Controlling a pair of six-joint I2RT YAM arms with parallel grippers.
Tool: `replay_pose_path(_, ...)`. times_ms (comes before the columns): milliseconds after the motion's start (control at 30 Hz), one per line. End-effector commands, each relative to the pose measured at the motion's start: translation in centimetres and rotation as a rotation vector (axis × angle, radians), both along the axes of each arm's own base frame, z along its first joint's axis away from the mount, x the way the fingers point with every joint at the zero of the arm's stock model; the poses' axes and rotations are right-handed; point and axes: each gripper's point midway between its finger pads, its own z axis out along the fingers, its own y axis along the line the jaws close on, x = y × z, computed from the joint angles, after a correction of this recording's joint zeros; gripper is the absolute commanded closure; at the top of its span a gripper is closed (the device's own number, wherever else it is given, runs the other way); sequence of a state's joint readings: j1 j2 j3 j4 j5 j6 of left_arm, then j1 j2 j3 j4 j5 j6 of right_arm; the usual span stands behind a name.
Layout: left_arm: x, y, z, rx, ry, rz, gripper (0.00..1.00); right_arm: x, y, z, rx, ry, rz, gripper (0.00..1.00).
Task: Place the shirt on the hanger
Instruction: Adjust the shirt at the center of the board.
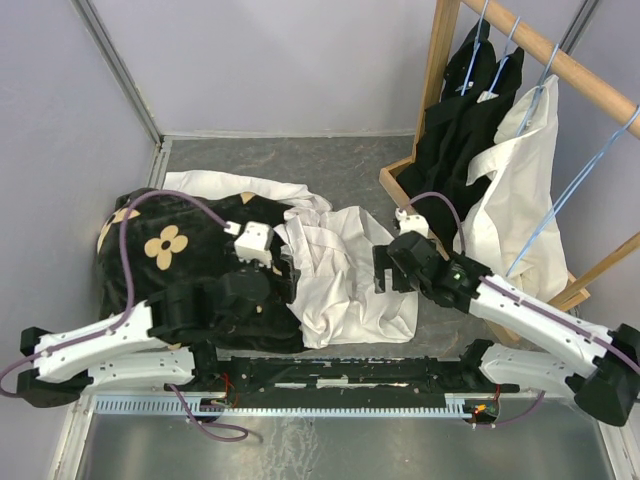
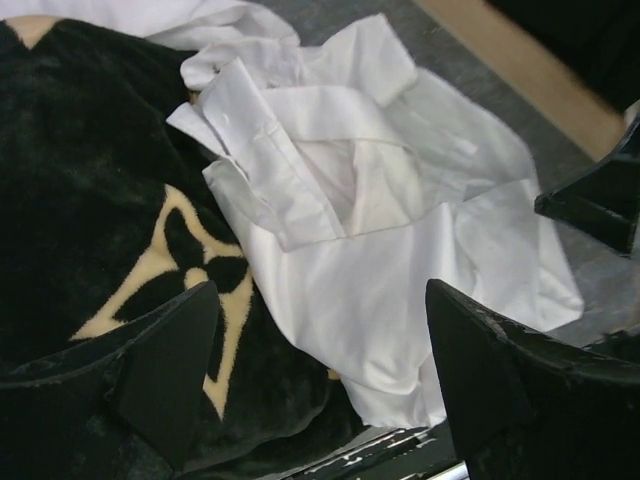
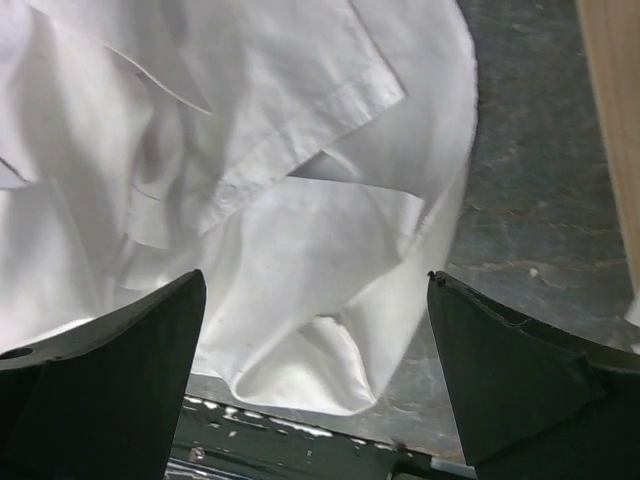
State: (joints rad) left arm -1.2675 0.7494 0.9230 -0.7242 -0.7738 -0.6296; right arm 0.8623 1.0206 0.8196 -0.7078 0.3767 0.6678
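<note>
Lying crumpled at the middle of the table (image 1: pixel 330 160), the shirt (image 1: pixel 340 275) is flanked by the left gripper (image 1: pixel 289 274) and the right gripper (image 1: pixel 383 272), both held spread, nothing gripped. The hanger (image 1: pixel 575 190) is hung on the wooden rack (image 1: pixel 440 60) at far right.

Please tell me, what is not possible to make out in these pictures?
1) The shirt: neck label and sleeves are lost in its own folds, in every view.
2) The white fabric beyond the black cloth, top view: the cloth hides whether it joins the shirt.
3) The hanger, top view: too thin to trace whole beside the hanging white garment; it is outside both wrist views.
</note>
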Motion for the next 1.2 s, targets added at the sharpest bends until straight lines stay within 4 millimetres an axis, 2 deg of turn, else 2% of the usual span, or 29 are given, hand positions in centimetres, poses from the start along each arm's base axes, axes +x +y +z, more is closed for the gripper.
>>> replay_pose_path(0,1.4,0.0,-1.3,0.045,0.017,0.075,0.09,2.5,5.0,3.4,0.164,-0.071,0.059,0.01)
replay_pose_path(133,3.6,-1.0,-3.9,0.017,0.127,0.053,0.08,4.5,6.6,4.0,0.179,-0.110,0.042,0.01)
replay_pose_path(200,5.3,-0.8,-5.4,-0.010,0.180,0.048,0.08,5.5,7.1,4.3,0.149,-0.119,0.037,0.01)
replay_pose_path(267,7.0,-0.9,-6.0,-0.024,0.184,0.049,0.07,6.2,7.2,4.1,0.104,-0.109,0.029,0.01)
replay_pose_path(433,10.6,-3.0,-6.8,-0.036,0.180,0.033,0.06,6.0,7.1,3.1,0.087,-0.082,0.060,0.01)
replay_pose_path(567,13.1,-4.5,-9.4,0.023,0.203,0.051,0.09,4.8,6.0,2.2,0.114,-0.068,0.062,0.01)
replay_pose_path(633,14.0,-4.2,-11.4,0.098,0.220,0.083,0.23,4.0,5.5,1.8,0.137,-0.066,0.064,0.01)
replay_pose_path(733,14.5,-3.5,-14.1,0.166,0.238,0.120,0.39,2.8,4.5,1.3,0.150,-0.054,0.070,0.01)
replay_pose_path(833,14.4,-3.1,-15.5,0.197,0.258,0.129,0.73,2.0,3.4,1.3,0.147,-0.056,0.060,0.01)
replay_pose_path(900,13.9,-3.0,-15.3,0.185,0.262,0.126,0.94,1.6,2.6,1.5,0.141,-0.068,0.049,0.01)
replay_pose_path(933,13.6,-2.9,-14.7,0.169,0.255,0.121,0.97,1.5,2.1,1.6,0.137,-0.075,0.041,0.01)
replay_pose_path(1033,11.6,-3.3,-9.6,0.151,0.148,0.109,0.97,1.1,0.7,2.0,0.118,-0.101,0.022,0.01)
replay_pose_path(1100,9.4,-4.2,-5.0,0.145,0.045,0.103,0.97,0.9,-0.2,2.0,0.104,-0.114,0.004,0.01)
replay_pose_path(1167,6.8,-5.4,-2.5,0.109,0.014,0.058,0.97,0.8,-1.0,2.0,0.092,-0.130,-0.016,0.01)
